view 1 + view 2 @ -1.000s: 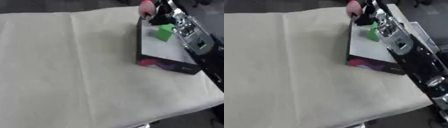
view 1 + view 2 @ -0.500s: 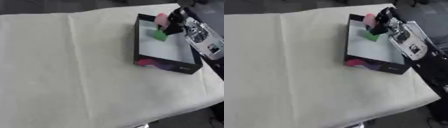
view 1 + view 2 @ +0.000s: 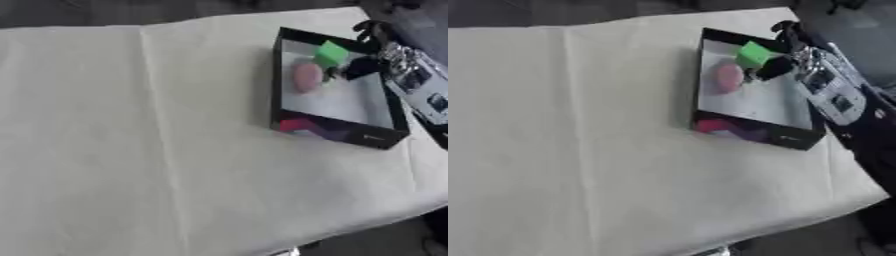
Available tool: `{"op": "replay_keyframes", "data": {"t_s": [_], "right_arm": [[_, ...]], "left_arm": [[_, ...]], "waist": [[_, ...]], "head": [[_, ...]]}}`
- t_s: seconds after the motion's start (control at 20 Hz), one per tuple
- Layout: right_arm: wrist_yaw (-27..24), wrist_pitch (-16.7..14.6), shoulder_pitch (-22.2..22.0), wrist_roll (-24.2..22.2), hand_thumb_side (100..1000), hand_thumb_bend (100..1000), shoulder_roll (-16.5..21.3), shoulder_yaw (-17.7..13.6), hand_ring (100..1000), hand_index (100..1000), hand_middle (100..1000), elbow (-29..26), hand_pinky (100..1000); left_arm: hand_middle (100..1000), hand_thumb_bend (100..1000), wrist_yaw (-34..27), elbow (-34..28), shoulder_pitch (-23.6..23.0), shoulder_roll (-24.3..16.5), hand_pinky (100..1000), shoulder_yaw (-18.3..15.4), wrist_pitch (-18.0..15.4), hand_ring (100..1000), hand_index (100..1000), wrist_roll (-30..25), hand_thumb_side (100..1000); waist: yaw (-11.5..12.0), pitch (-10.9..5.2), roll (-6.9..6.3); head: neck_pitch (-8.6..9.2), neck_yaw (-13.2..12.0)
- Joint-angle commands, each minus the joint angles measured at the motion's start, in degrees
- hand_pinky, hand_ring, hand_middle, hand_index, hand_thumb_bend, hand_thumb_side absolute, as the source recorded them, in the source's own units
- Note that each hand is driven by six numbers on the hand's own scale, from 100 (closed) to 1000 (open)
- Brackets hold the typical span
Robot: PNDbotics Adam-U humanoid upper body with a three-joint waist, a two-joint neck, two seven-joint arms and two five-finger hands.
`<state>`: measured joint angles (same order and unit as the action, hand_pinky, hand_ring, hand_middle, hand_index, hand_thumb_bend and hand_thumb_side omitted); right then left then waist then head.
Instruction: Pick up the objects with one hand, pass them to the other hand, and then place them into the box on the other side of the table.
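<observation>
Right hand (image 3: 363, 65), seen from the left eye, is hanging over the black box's (image 3: 337, 132) far right edge, dark fingers curled and holding nothing, just beside the green block (image 3: 332, 52) and pink object (image 3: 307, 77) lying inside. From the right eye, the cream tablecloth (image 3: 570, 150) is stretching wide and bare leftward, and the robot's forearm (image 3: 837, 100) is showing fuller along the table's right edge.

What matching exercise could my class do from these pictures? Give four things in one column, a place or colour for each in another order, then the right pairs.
Things:
1. pink object
2. green block
3. box
4. right hand

Descriptions:
A. black walls, white floor, on the table's right part
B. lying on the box floor, towards its left wall
C. over the box's far right part, beside the green thing
D. bright green, at the far end of the box

Pairs: 1-B, 2-D, 3-A, 4-C
</observation>
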<state>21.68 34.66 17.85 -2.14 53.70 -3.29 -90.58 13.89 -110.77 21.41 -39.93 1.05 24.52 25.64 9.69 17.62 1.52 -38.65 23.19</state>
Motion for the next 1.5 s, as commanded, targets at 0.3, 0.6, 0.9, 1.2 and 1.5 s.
{"op": "replay_keyframes", "data": {"t_s": [0.3, 0.6, 0.9, 1.2, 1.5], "right_arm": [[-5.49, -0.55, 2.39, 8.76, 211, 225, -0.22, -4.81, 780, 856, 755, -6.99, 843], [-27.65, -9.62, 4.81, 29.70, 256, 193, -0.81, -3.75, 741, 846, 725, -14.60, 827], [-29.93, -10.52, 7.53, 31.63, 249, 211, -1.31, -0.28, 735, 842, 719, -17.52, 825], [-28.97, -9.84, 9.59, 30.12, 254, 212, -2.15, 1.21, 729, 839, 714, -17.19, 824], [-29.05, -9.84, 10.23, 29.87, 255, 212, -2.61, 1.74, 722, 836, 708, -16.92, 823]], "left_arm": [[626, 373, 0.24, -0.62, 0.32, -4.07, 684, -2.50, 0.29, 628, 771, 0.80, 355], [718, 484, 1.35, 4.25, 4.14, -12.72, 758, -2.30, 1.21, 712, 875, -9.87, 377], [756, 629, -2.14, 17.32, 12.82, -19.33, 839, 1.26, 0.83, 782, 885, -34.40, 357], [769, 755, 5.32, 30.54, 22.23, -19.29, 875, 4.40, -7.81, 807, 894, -52.31, 338], [763, 740, 13.78, 40.11, 29.18, -15.91, 866, 5.47, -11.47, 799, 895, -53.72, 315]], "waist": [[0.10, -1.04, -0.10], [0.63, -1.18, -0.34], [0.67, -1.48, -0.65], [1.06, -1.43, -0.97], [0.97, -0.81, -0.65]], "head": [[0.46, -2.19], [0.04, -6.15], [0.25, -11.63], [0.65, -18.32], [1.57, -20.47]]}}
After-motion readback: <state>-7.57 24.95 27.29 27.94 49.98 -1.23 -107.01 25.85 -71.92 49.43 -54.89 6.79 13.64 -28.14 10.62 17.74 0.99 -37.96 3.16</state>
